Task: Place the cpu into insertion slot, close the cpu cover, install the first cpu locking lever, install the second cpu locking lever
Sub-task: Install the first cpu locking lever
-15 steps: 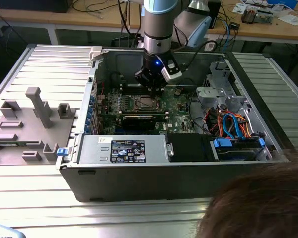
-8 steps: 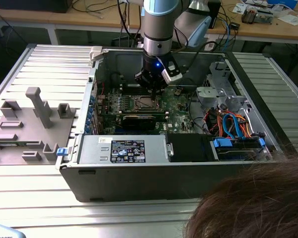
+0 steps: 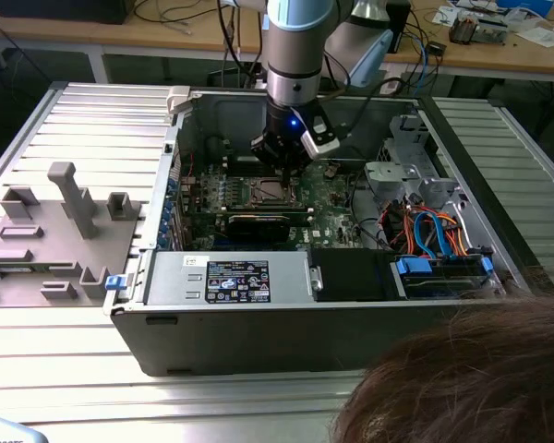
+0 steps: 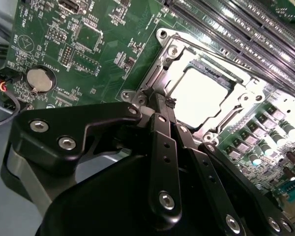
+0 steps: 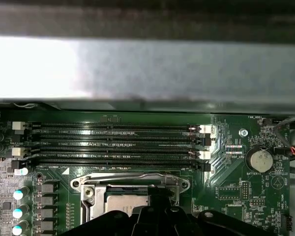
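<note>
The cpu [image 4: 201, 98] lies silver and flat in the insertion slot [image 3: 266, 192] on the green board. The cpu cover [image 4: 227, 115], a thin metal frame, lies down around the cpu [image 5: 125, 202]. A thin wire lever [image 5: 132, 176] runs along one side of the socket. My gripper [image 4: 160, 101] is shut, its black fingers [image 4: 162, 147] pressed together, with the tips at the socket's rim beside a corner of the cover. In the exterior view the gripper [image 3: 282, 169] hangs straight down over the slot inside the open computer case. Whether the tips touch the lever is hidden.
Long memory slots [image 5: 118, 142] run beside the socket, with a coin battery [image 4: 39, 78] on the other side. A black card [image 3: 258, 224], power supply [image 3: 231, 277] and drive cables [image 3: 434, 235] crowd the case. A grey fixture plate [image 3: 46, 231] lies outside. A person's hair [image 3: 462, 378] fills the near corner.
</note>
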`<state>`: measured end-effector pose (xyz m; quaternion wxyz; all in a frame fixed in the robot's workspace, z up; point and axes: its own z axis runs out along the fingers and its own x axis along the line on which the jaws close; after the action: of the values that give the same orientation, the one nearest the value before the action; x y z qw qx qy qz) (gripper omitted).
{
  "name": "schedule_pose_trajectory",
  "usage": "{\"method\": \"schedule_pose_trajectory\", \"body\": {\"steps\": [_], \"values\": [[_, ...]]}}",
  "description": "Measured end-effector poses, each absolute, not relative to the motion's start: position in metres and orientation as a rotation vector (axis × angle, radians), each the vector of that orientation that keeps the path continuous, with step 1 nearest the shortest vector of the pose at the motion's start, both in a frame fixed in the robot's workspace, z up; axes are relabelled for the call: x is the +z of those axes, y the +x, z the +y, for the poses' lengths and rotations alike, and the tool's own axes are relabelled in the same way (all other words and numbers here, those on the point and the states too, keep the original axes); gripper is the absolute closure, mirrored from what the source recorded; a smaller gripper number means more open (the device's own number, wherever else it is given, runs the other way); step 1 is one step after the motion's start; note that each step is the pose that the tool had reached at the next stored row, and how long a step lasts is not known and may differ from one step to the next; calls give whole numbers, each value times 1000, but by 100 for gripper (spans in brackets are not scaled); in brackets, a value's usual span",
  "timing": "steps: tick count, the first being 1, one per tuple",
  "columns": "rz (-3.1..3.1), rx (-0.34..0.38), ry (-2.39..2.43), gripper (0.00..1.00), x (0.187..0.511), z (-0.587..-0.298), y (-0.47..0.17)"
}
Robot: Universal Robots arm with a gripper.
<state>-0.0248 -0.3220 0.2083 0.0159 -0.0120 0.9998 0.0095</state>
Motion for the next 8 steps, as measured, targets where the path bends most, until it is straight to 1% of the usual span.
{"method": "schedule_pose_trajectory", "body": {"steps": [8], "values": [[3109,29,-37,89,208,-329,-25]]}}
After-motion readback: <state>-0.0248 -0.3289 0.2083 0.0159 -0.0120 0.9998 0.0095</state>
